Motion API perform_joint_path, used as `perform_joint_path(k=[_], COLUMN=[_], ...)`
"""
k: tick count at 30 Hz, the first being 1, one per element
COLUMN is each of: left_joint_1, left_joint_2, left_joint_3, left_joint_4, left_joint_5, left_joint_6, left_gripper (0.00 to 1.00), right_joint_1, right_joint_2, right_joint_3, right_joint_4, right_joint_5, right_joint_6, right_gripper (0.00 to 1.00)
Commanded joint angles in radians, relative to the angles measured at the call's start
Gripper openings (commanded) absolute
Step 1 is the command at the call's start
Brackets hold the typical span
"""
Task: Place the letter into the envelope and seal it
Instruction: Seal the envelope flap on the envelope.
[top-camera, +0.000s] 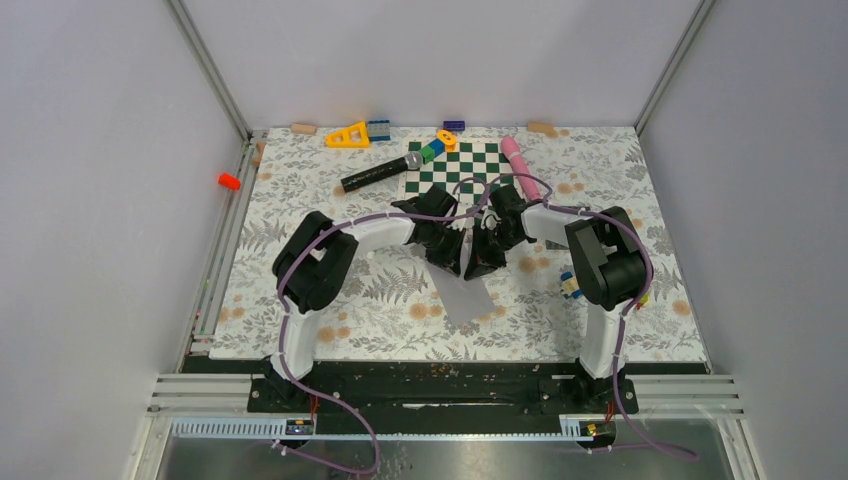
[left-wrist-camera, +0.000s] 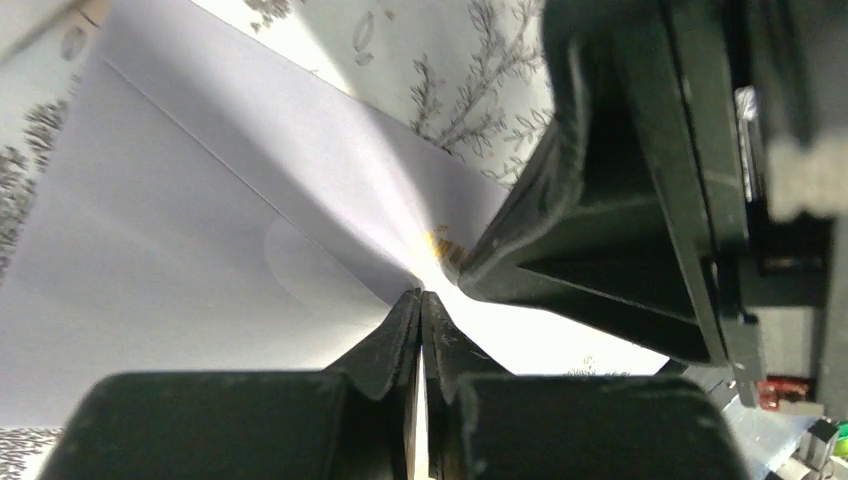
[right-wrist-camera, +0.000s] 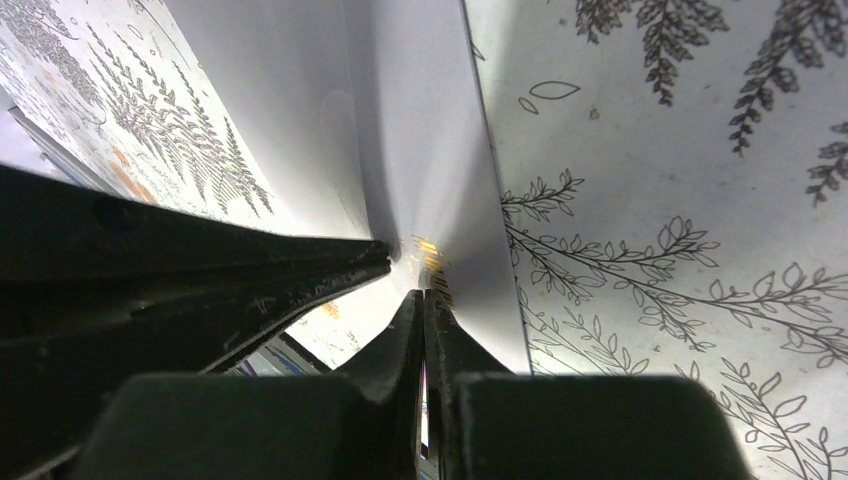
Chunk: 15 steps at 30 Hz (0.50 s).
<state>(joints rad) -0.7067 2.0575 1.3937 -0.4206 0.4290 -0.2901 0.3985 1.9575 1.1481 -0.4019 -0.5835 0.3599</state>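
The left jaws are pinching fully shut on a raised edge of the envelope (top-camera: 466, 296), and the right jaws are clamping shut on the same edge just beside them, tips almost meeting. The envelope is lying on the table, pinched up only at that shared grip, on the near side of the chessboard mat (top-camera: 462, 165), its near end flat on the table (top-camera: 290, 190).
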Motion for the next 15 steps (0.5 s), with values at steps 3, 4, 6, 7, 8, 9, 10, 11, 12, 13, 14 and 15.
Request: perform_joint_path(k=[3, 4, 6, 7, 8, 9, 10, 11, 12, 13, 14, 15], left_joint_1=[0.04, 0.043, 0.047, 0.047, 0.048, 0.049, 0.049, 0.049, 0.049, 0.051, 0.052, 0.052], left_joint_2=[0.069, 0.076, 0.086, 0.09, 0.095, 0.101, 0.106, 0.107, 0.108, 0.108, 0.108, 0.109], left_joint_3=[0.092, 0.104, 0.12, 0.128, 0.135, 0.143, 0.151, 0.156, 0.161, 0.166, 0.174, 0.184], left_joint_4=[-0.006, -0.011, -0.015, -0.021, -0.029, -0.037, -0.045, -0.048, -0.05, -0.051, -0.052, -0.056], left_joint_5=[-0.016, -0.018, -0.019, -0.033, -0.047, -0.063, -0.078, -0.098, -0.115, -0.129, -0.143, -0.159], left_joint_6=[-0.029, -0.034, -0.04, -0.039, -0.038, -0.038, -0.038, -0.04, -0.042, -0.045, -0.046, -0.044], left_gripper=[0.04, 0.04, 0.04, 0.04, 0.04, 0.04, 0.04, 0.04, 0.04, 0.05, 0.06, 0.06], right_joint_1=[-0.001, -0.001, -0.001, 0.0, -0.001, -0.001, -0.001, -0.001, -0.001, -0.001, -0.002, -0.001], right_joint_2=[0.01, 0.012, 0.014, 0.013, 0.013, 0.012, 0.012, 0.012, 0.013, 0.013, 0.014, 0.016], right_joint_3=[-0.012, -0.01, -0.008, -0.009, -0.01, -0.011, -0.011, -0.01, -0.011, -0.01, -0.009, -0.01], right_joint_4=[-0.079, -0.082, -0.086, -0.086, -0.085, -0.085, -0.085, -0.085, -0.085, -0.085, -0.085, -0.086], right_joint_5=[0.114, 0.115, 0.117, 0.117, 0.118, 0.119, 0.119, 0.118, 0.116, 0.115, 0.114, 0.114], right_joint_6=[-0.054, -0.055, -0.058, -0.059, -0.059, -0.06, -0.061, -0.06, -0.059, -0.059, -0.058, -0.058], right_gripper=[0.0, 0.0, 0.0, 0.0, 0.0, 0.0, 0.0, 0.0, 0.0, 0.0, 0.0, 0.0])
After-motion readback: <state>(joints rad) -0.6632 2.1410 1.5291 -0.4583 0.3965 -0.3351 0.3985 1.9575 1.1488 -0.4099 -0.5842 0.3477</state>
